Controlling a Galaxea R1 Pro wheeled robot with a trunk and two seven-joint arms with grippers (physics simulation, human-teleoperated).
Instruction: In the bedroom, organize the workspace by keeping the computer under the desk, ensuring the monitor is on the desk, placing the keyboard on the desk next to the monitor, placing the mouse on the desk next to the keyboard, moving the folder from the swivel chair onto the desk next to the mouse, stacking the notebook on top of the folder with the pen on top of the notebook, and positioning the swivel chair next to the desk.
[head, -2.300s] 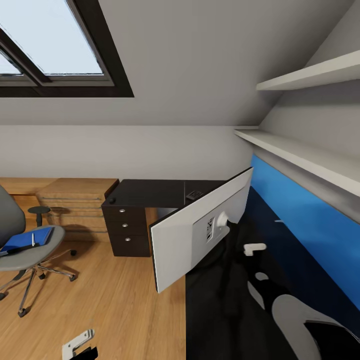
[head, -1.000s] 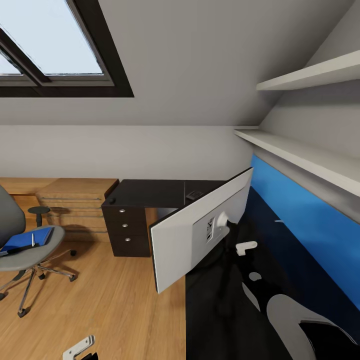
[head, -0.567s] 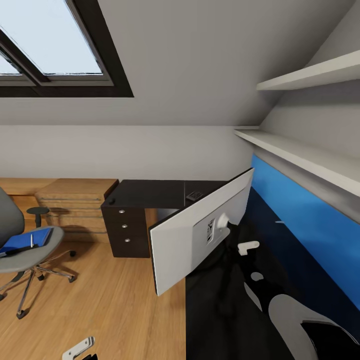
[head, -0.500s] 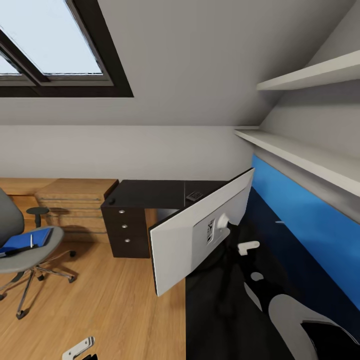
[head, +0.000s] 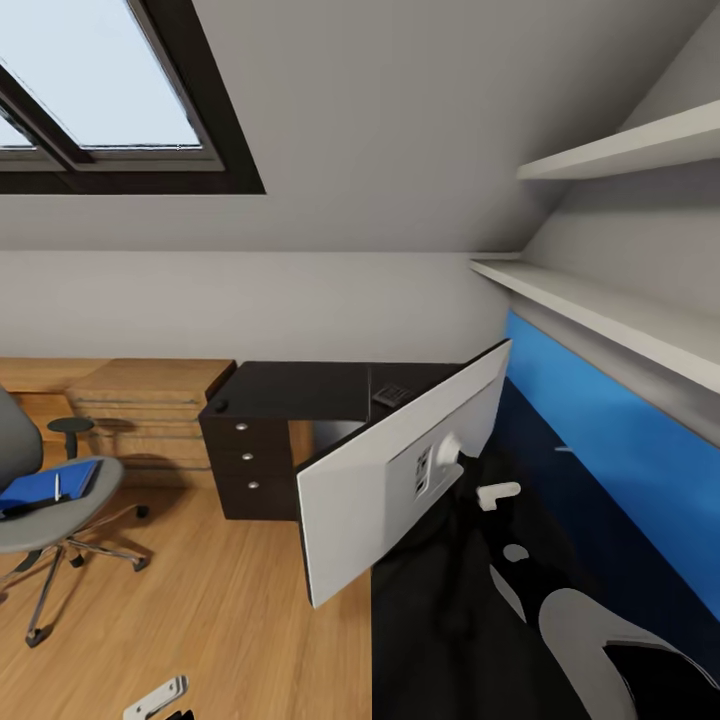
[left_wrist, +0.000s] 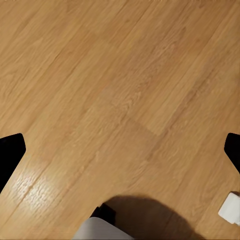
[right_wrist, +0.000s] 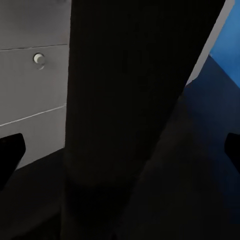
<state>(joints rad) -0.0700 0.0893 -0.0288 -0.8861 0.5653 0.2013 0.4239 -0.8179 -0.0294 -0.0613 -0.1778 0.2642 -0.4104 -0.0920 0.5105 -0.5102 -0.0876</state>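
The right gripper (right_wrist: 120, 150) has its fingers spread wide, the dark tips at the view's two edges, with the monitor's (head: 400, 465) black stand (right_wrist: 125, 100) standing between them; whether they touch it I cannot tell. The monitor stands on the black desk (head: 300, 385), its pale back facing the head camera. The left gripper (left_wrist: 120, 155) hangs open over the wood floor (left_wrist: 120, 75). The swivel chair (head: 40, 500) stands well apart from the desk, a blue folder (head: 45, 487) and the pen (head: 57, 487) on its seat.
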